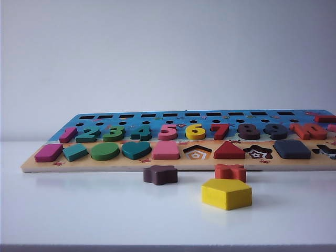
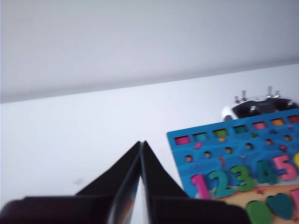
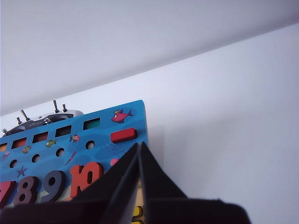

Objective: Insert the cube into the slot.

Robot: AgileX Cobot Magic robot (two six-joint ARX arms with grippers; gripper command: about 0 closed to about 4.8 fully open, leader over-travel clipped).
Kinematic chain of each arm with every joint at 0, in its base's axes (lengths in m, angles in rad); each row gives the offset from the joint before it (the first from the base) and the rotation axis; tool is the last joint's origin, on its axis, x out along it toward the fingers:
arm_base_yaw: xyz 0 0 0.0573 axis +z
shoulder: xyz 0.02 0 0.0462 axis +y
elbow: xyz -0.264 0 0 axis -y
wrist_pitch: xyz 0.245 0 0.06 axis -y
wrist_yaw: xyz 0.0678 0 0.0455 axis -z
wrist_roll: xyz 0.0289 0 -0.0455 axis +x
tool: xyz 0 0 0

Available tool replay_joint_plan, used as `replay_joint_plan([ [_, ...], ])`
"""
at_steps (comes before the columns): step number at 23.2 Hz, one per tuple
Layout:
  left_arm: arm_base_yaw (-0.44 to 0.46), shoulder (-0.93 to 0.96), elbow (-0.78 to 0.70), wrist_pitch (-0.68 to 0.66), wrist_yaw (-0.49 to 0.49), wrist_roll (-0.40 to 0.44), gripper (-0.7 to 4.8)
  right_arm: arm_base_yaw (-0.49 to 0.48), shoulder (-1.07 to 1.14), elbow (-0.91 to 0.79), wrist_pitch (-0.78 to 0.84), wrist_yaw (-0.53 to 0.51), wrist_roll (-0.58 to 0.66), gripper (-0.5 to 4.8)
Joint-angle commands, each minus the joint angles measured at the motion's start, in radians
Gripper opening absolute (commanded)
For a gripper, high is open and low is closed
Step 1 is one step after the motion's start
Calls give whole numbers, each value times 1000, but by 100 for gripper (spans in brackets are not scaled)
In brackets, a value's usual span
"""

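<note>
Cube [image 1: 292,149] placement shows only in the exterior view: we see it lying flat in the board's [image 1: 131,164] front row, on the right, between the star recess [image 1: 258,152] and the board's right end. It fills the slot, so no checkerboard floor is visible there. That view shows no arm or gripper.

On the table [image 1: 79,210] in front of the board, the exterior view gives us three loose blocks: a brown star [image 1: 160,175], a red cross [image 1: 230,171] and a yellow pentagon [image 1: 226,193] nearest the camera. The pentagon recess [image 1: 197,153] stands open.

From the left wrist view we see the left gripper [image 2: 142,143] with its dark fingers [image 2: 161,175] pressed together at the tips, nothing between them. It hangs over bare table just beside the board's left end, where the numbers one to five [image 2: 243,176] and a green oval [image 2: 259,213] appear. The cube is out of this view.

From the right wrist view we see the right gripper [image 3: 139,145] likewise closed to a point and empty, over the board's right end, near the ten [image 3: 86,177] and a small red bar [image 3: 124,135]. Its fingers [image 3: 159,179] cover the front row, so the cube is hidden here too.

Both wrist views catch a grey controller [image 3: 44,120] behind the board, which the exterior view does not show.
</note>
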Motion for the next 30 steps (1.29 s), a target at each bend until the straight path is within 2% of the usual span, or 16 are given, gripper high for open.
replay_joint_plan([
  [1, 32, -44, -66, 15, -168, 10, 10, 1, -3, 2, 14, 6, -4, -7],
  [3, 52, -91, -141, 30, -266, 24, 10, 3, -3, 2, 13, 6, -4, -7],
  [9, 64, -153, -230, 97, -349, 55, 10, 3, -3, 2, 13, 6, -4, -7],
  [23, 65, -220, -341, 208, -370, 54, 10, 3, -3, 2, 5, 7, -4, -5],
  [25, 65, -245, -381, 234, -370, 51, 10, 3, -3, 2, 6, 33, -9, -5],
  [27, 65, -269, -415, 245, -367, 51, 10, 3, -3, 2, 6, 52, -60, -6],
  [29, 65, -294, -455, 269, -367, 51, 10, 3, -3, 2, 6, 51, -179, -8],
  [30, 65, -299, -465, 277, -367, 51, 10, 3, -3, 2, 6, 51, -181, -8],
])
